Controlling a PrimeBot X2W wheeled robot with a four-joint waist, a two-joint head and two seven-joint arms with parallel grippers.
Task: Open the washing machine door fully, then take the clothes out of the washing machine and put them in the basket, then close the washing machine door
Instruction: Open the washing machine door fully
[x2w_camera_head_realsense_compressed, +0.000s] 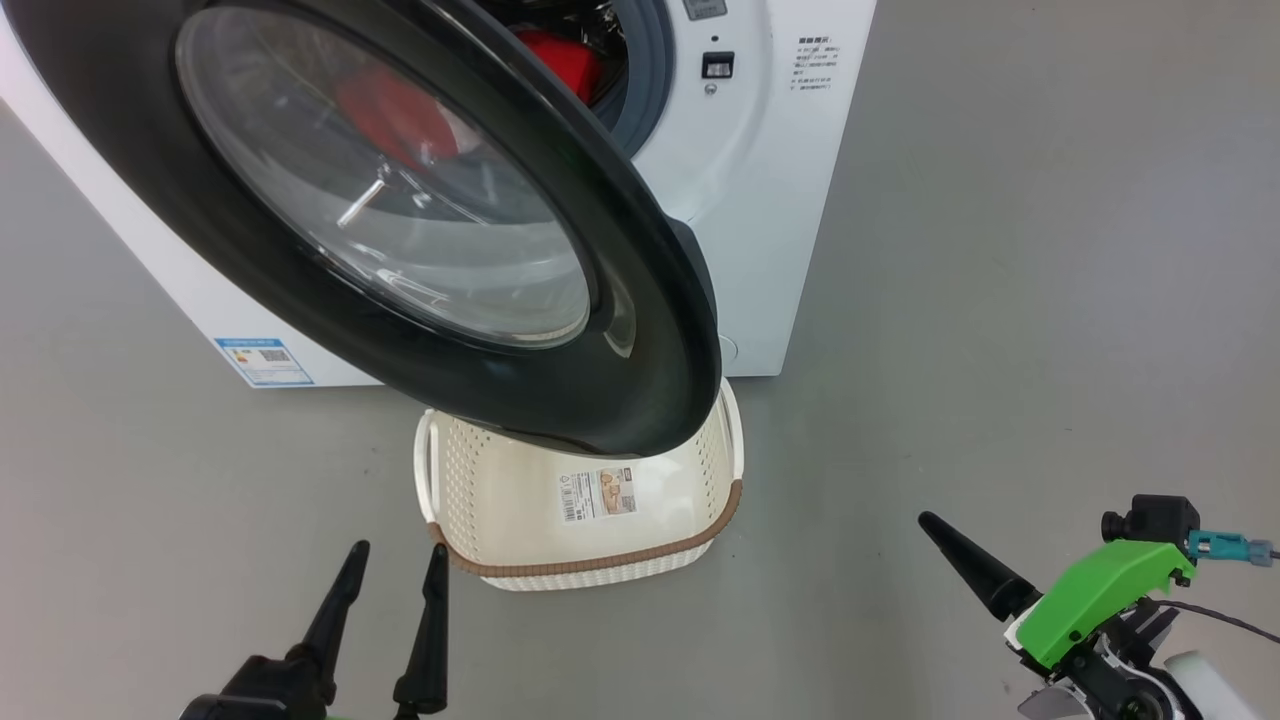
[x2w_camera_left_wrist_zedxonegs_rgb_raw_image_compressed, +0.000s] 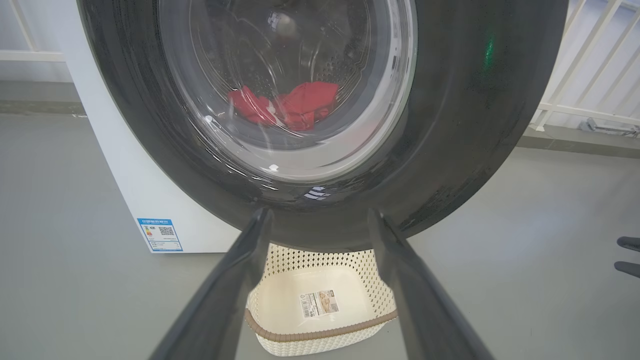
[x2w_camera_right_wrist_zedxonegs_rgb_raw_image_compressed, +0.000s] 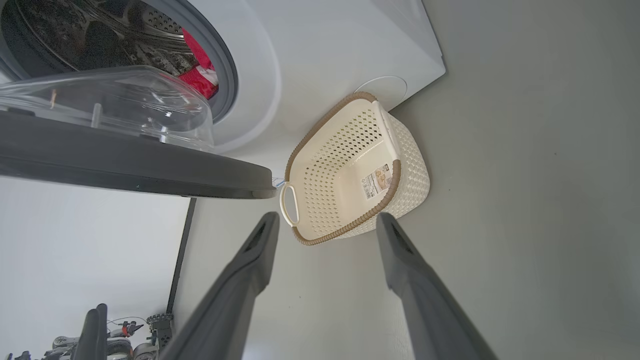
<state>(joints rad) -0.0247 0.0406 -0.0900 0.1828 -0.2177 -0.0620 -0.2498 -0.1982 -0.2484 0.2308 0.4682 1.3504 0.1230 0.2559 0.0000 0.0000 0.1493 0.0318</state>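
The washing machine (x2w_camera_head_realsense_compressed: 770, 200) stands ahead with the washing machine door (x2w_camera_head_realsense_compressed: 650, 330) swung partly out, its glass bowl facing the drum. The clothes (x2w_camera_head_realsense_compressed: 560, 62) lie red in the drum and show through the glass (x2w_camera_left_wrist_zedxonegs_rgb_raw_image_compressed: 300, 105). The basket (x2w_camera_head_realsense_compressed: 600, 562) sits on the floor under the door's lower edge, with nothing in it. My left gripper (x2w_camera_head_realsense_compressed: 399, 550) is open, held in front of the door, higher than the basket, and its fingertips (x2w_camera_left_wrist_zedxonegs_rgb_raw_image_compressed: 262, 215) point at the door's rim (x2w_camera_left_wrist_zedxonegs_rgb_raw_image_compressed: 450, 150). My right gripper (x2w_camera_right_wrist_zedxonegs_rgb_raw_image_compressed: 327, 216) is open, off to the basket's right, aimed at the basket (x2w_camera_right_wrist_zedxonegs_rgb_raw_image_compressed: 415, 185).
Grey floor (x2w_camera_head_realsense_compressed: 1050, 300) spreads wide to the right of the machine. A white railing (x2w_camera_left_wrist_zedxonegs_rgb_raw_image_compressed: 575, 75) runs behind at the right in the left wrist view. A blue label (x2w_camera_head_realsense_compressed: 262, 360) marks the machine's lower left front. The door (x2w_camera_right_wrist_zedxonegs_rgb_raw_image_compressed: 125, 165) overhangs the basket's rear.
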